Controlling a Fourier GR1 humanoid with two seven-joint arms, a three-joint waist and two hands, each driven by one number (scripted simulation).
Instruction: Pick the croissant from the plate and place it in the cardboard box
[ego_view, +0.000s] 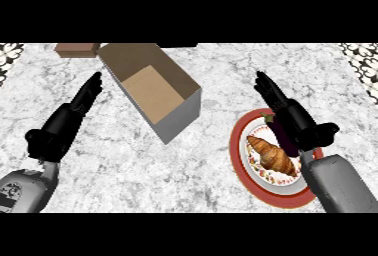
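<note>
A golden-brown croissant (272, 155) lies on a red-rimmed white plate (244, 165) at the right of the marble counter. A dark purple eggplant (282, 134) lies beside it on the plate, partly under my right hand. My right hand (295, 117) hovers over the plate's right side with fingers straight, pointing away from me, holding nothing. The open cardboard box (153, 90) stands at the upper middle, tilted in the view, its inside bare. My left hand (66, 120) rests open at the left, left of the box and apart from it.
A small brown block (76, 49) sits at the counter's far edge, just left of the box. Patterned floor tiles (362, 55) show at both upper corners. Bare marble (133, 165) lies between the box and the plate.
</note>
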